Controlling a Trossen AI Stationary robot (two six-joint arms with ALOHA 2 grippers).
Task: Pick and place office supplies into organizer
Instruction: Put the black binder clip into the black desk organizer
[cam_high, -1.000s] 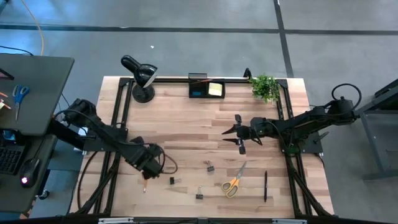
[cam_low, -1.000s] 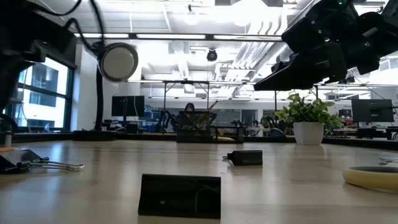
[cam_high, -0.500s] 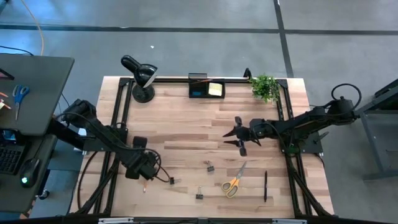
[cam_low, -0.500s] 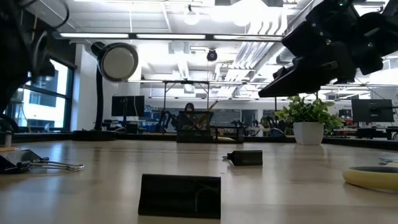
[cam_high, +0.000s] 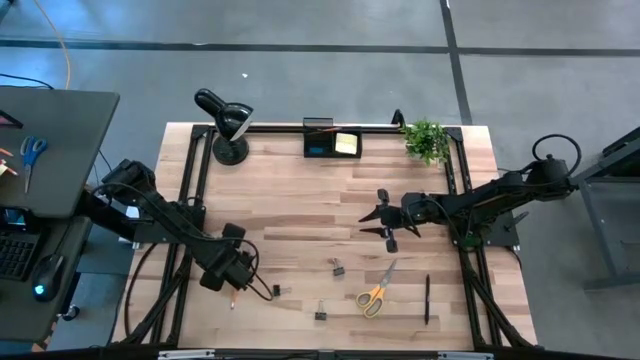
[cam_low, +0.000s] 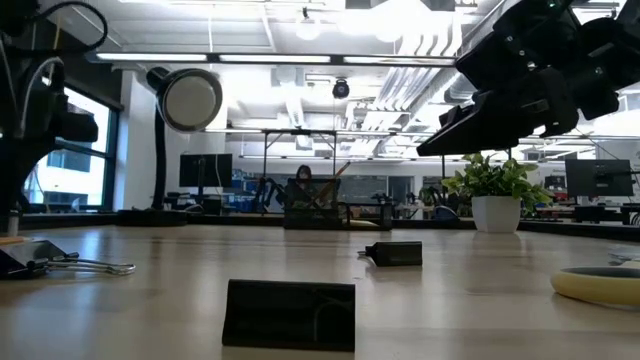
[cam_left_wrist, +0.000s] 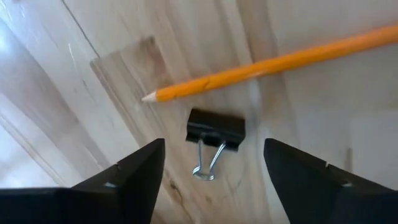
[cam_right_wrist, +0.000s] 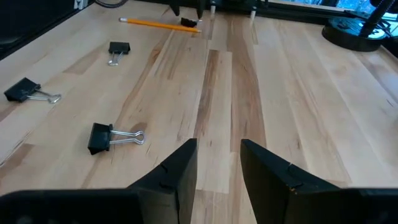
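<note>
My left gripper (cam_high: 243, 272) (cam_left_wrist: 214, 171) hangs open low over the table's near left part. A black binder clip (cam_left_wrist: 214, 132) (cam_high: 276, 290) lies flat between and just ahead of its fingers, untouched. An orange pencil (cam_left_wrist: 267, 65) (cam_high: 232, 298) lies beside the clip. My right gripper (cam_high: 368, 214) (cam_right_wrist: 217, 165) hovers open and empty above the table's middle right. The black organizer (cam_high: 333, 143) stands at the far edge with a yellow pad inside. Three more binder clips (cam_high: 337, 267) (cam_high: 321, 313), yellow-handled scissors (cam_high: 375, 293) and a black pen (cam_high: 427, 300) lie near the front.
A black desk lamp (cam_high: 225, 120) stands at the far left corner and a potted plant (cam_high: 427, 140) at the far right. Bare wood (cam_high: 300, 215) stretches between the organizer and the loose items. A dark side desk (cam_high: 45, 150) stands left of the table.
My left gripper has come down and drifted a little to the left, ending low over the binder clip and the pencil. The loose items have stayed where they were.
</note>
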